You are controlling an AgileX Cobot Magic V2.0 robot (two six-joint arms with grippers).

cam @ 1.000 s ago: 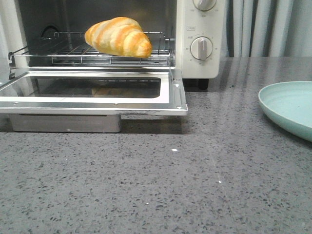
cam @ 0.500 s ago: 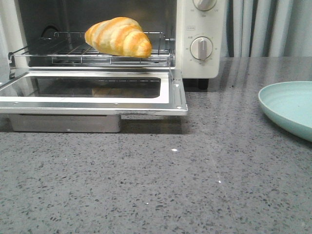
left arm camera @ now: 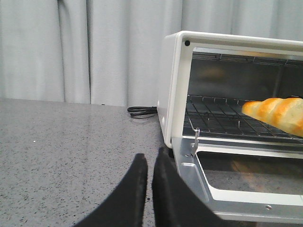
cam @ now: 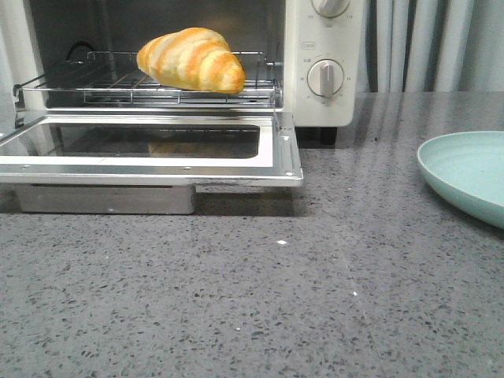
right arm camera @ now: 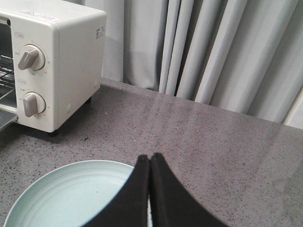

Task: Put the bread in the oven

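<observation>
The bread, a golden orange croissant with cream stripes, lies on the wire rack inside the cream-white oven; its end also shows in the left wrist view. The oven's glass door hangs open and flat. My left gripper is shut and empty, low over the counter beside the oven's outer left side. My right gripper is shut and empty above the far rim of a pale green plate. Neither gripper shows in the front view.
The pale green plate sits on the grey speckled counter to the right of the oven. Two round knobs face front. A black power cord lies behind the oven. Grey curtains hang at the back.
</observation>
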